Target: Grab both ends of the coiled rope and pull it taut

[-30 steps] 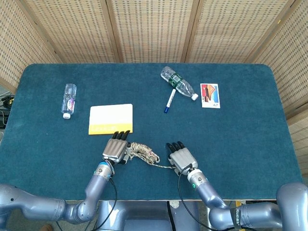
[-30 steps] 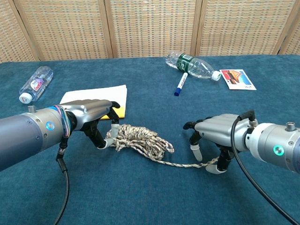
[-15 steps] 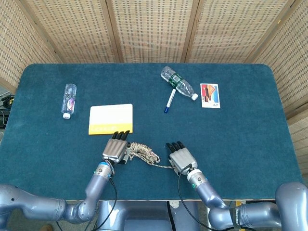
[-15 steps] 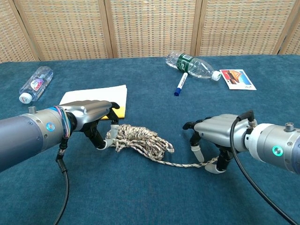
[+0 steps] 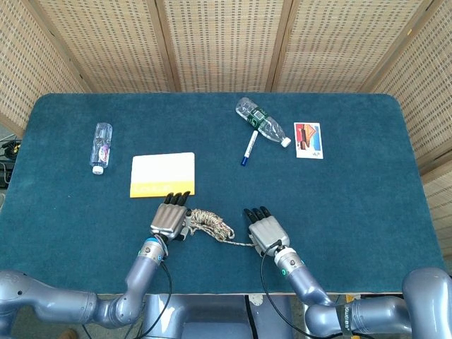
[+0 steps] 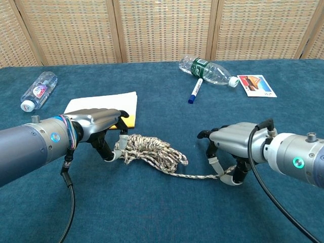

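The speckled rope (image 6: 152,152) lies bundled in a coil on the blue table, near its front edge (image 5: 210,223). My left hand (image 6: 96,125) rests over the coil's left end, and its fingertips pinch the rope there (image 5: 169,219). A single strand (image 6: 195,175) runs right from the coil to my right hand (image 6: 234,147), whose thumb and fingers pinch that end just above the cloth. In the head view the right hand (image 5: 265,232) sits palm down, right of the coil.
A yellow-edged notepad (image 6: 104,107) lies just behind the left hand. Further back are a small bottle (image 6: 38,90) at the left, a green-labelled bottle (image 6: 210,71), a blue-capped marker (image 6: 195,91) and a picture card (image 6: 256,84).
The right hand's thumb and fingers have drawn closer around the rope's end. The left hand and the coil have stayed put.
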Robot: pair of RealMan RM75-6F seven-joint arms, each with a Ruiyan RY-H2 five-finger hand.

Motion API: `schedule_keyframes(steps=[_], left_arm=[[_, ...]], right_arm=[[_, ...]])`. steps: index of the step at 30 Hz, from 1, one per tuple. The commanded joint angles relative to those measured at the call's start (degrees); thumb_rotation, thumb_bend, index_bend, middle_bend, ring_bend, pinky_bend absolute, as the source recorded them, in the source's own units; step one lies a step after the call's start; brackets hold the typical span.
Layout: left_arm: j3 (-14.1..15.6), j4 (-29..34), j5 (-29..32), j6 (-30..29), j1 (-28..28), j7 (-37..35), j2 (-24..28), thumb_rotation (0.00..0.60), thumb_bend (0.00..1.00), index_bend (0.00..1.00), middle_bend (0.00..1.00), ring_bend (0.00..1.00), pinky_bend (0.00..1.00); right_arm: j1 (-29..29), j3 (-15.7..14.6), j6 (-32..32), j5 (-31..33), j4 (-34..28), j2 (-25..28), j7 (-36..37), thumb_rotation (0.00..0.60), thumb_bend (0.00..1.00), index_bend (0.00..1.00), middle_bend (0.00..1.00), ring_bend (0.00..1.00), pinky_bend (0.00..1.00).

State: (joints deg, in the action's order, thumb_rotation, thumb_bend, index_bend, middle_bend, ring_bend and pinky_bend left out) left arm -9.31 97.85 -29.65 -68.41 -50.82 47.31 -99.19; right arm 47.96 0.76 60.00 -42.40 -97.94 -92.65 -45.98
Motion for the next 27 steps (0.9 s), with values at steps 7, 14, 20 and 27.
schedule_keyframes(steps=[7, 14, 20, 27], left_arm=[[0.12, -0.07, 0.0, -0.06, 0.08, 0.08, 0.11, 0.6, 0.45, 0.65, 0.0, 0.0, 0.0], [0.27, 0.02, -0.21, -0.19, 0.31, 0.0, 0.51, 0.6, 0.45, 0.65, 0.0, 0.0, 0.0], [1.02, 0.02, -1.38, -0.16, 0.89, -0.54, 1.21, 0.6, 0.46, 0.65, 0.0, 0.0, 0.0], [2.42, -0.2, -3.92, -0.61, 2.3, -1.64, 3.17, 0.6, 0.48, 0.73, 0.0, 0.0, 0.0]], right_arm=[[-0.12, 0.2, 0.39, -0.69, -0.24, 0.14, 0.42, 0.6, 0.46, 0.63, 0.0, 0.0, 0.0], [-0.46, 0.29, 1.48, -1.39, -0.82, 1.11, 0.34, 0.6, 0.53, 0.64, 0.0, 0.0, 0.0], [-1.06, 0.12, 2.78, -1.71, -1.61, 2.91, 0.04, 0.6, 0.54, 0.65, 0.0, 0.0, 0.0], [-2.31, -0.19, 3.83, -2.42, -2.01, 5.74, 0.89, 0.6, 0.54, 0.65, 0.0, 0.0, 0.0]])
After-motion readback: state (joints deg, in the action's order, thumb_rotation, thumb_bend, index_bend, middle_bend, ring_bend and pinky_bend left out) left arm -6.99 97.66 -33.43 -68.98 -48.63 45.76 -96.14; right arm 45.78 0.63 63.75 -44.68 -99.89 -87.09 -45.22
